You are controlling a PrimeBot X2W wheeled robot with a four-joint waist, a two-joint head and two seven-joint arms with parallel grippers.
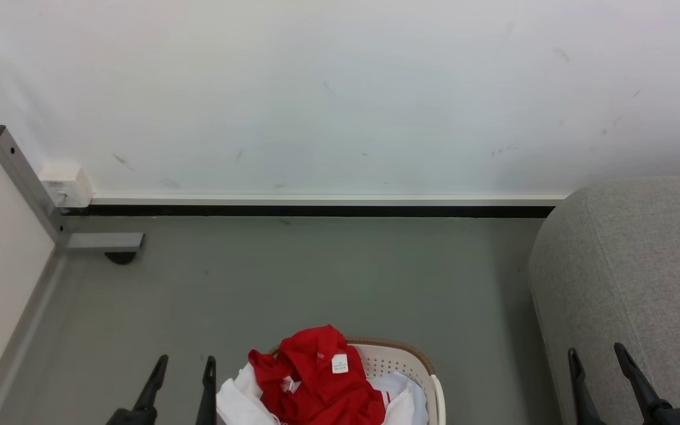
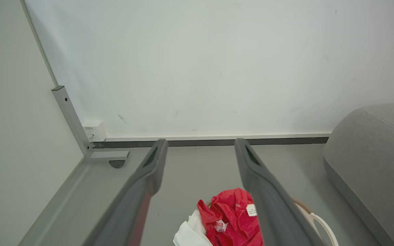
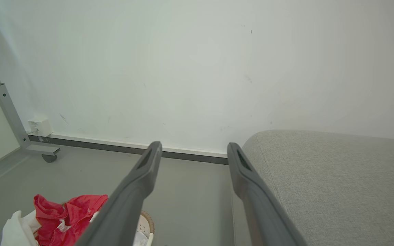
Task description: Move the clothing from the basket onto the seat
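Grey floor: basket clothing bears an unreadable white label.

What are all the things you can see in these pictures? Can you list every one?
red clothing: at least one piece, red with white trim and a white label, heaped on top in the basket
white clothing: a few pieces, white, in the basket under and beside the red
basket: one, cream with a brown rim, on the floor at the bottom middle
seat: one, light grey, on the right
floor: grey
wall: white, behind everything
metal frame: one, grey, left corner
wheel: one, black, under the frame
wall box: one, white, low on the wall
left gripper: one, dark, open and empty, left of the basket
right gripper: one, dark, open and empty, in front of the seat
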